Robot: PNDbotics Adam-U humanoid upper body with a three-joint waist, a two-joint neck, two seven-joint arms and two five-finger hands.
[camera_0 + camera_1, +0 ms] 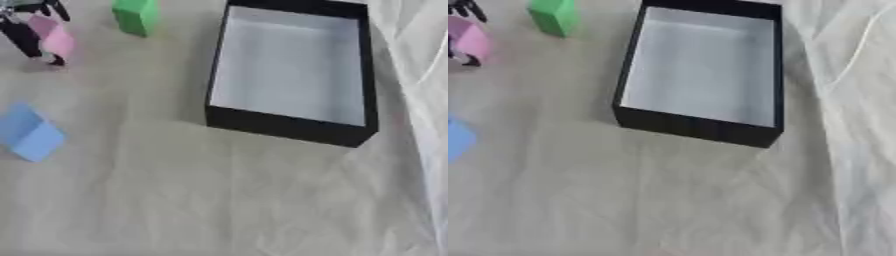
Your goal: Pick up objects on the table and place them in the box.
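Box (289, 127) has nothing in it yet, left hand (26, 37) up in the far-left corner has its fingers wrapped round the pink block (52, 35), green block (136, 16) and blue block (31, 134) wait on the desk (219, 200), right hand's nowhere in sight.

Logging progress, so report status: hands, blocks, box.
Left hand at the pink block, grip unclear; right hand out of view. Green block, blue block on table. Box empty, path clear.
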